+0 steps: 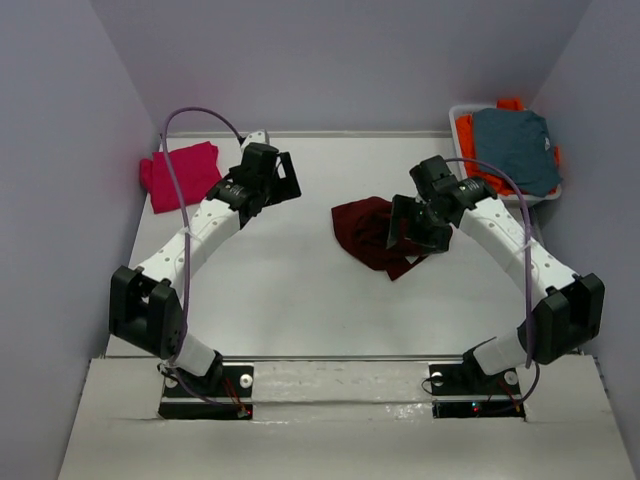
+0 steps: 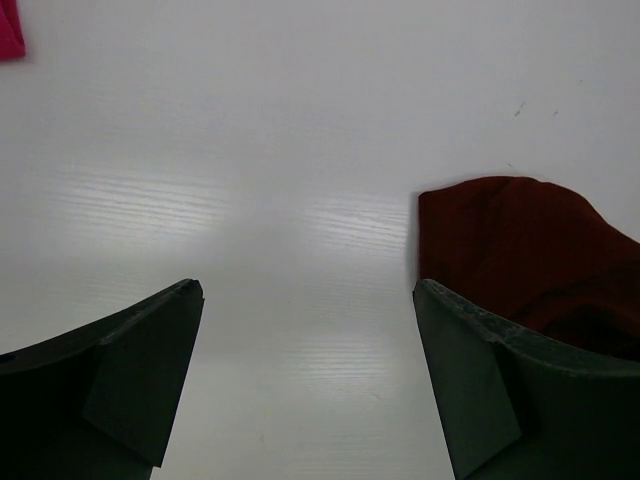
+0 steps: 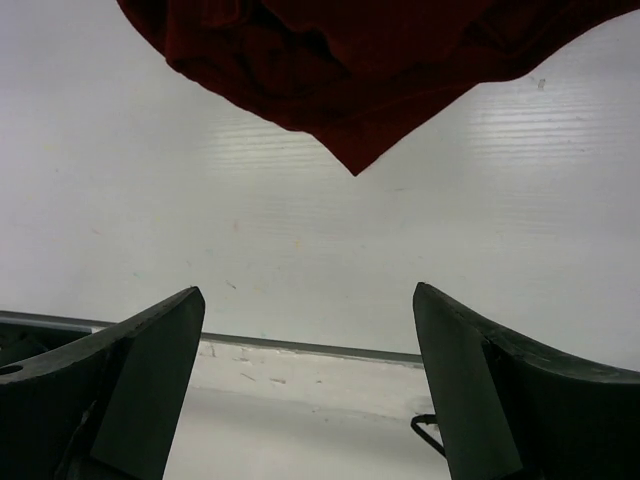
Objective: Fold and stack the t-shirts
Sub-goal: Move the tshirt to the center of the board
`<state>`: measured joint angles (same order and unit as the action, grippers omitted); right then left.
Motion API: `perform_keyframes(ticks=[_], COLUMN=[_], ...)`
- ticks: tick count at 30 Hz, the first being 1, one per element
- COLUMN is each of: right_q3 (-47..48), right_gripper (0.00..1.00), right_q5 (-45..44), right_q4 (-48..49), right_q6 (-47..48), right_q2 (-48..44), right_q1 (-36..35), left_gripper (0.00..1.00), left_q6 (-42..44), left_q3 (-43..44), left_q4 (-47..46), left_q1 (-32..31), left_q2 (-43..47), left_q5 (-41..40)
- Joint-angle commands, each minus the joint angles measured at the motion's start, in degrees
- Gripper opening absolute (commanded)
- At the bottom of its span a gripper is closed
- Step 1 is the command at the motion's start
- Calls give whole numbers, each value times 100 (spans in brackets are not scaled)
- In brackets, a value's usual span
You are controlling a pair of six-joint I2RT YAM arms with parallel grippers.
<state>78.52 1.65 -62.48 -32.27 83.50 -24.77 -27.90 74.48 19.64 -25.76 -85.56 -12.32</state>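
Observation:
A dark maroon t-shirt (image 1: 368, 232) lies crumpled in a heap at the table's middle. My right gripper (image 1: 412, 232) hangs open high over its right half, with nothing between the fingers. In the right wrist view the maroon cloth (image 3: 350, 60) lies beyond the open right gripper (image 3: 308, 290). A magenta-pink t-shirt (image 1: 182, 173) lies folded at the far left. My left gripper (image 1: 287, 178) is open and empty between the two shirts. In the left wrist view the left gripper (image 2: 308, 290) shows bare table between its fingers, the maroon shirt (image 2: 520, 250) beside its right finger, and a pink corner (image 2: 10, 30) at top left.
A white basket (image 1: 458, 118) at the back right holds a grey-blue garment (image 1: 515, 145) lying on an orange one (image 1: 478, 140). Grey walls close in the table on three sides. The table's near edge (image 3: 300, 345) shows in the right wrist view.

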Motion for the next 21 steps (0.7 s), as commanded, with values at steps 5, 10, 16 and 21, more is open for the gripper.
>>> perform_keyframes(ticks=[5,10,16,21], right_q3=[507,-336,-478,-601], right_gripper=[86,57,50,55], right_q5=[-59,194,301,389], right_q4=[121,683,974,1246], right_q6=[-33,-174,-341,-385], right_q2=[746,842,1115,1282], right_q1=[-1,-1,-1,-1], left_gripper=[99,99,99,99], left_q6=[144,118,100,162], left_q3=[252,-81,-162,-47], left_q4=[-39,-100,-100,-65], left_q1=[27,27,27,27], left_q2=[-23,232,285,250], left_q5=[-34,-104,-60,-60])
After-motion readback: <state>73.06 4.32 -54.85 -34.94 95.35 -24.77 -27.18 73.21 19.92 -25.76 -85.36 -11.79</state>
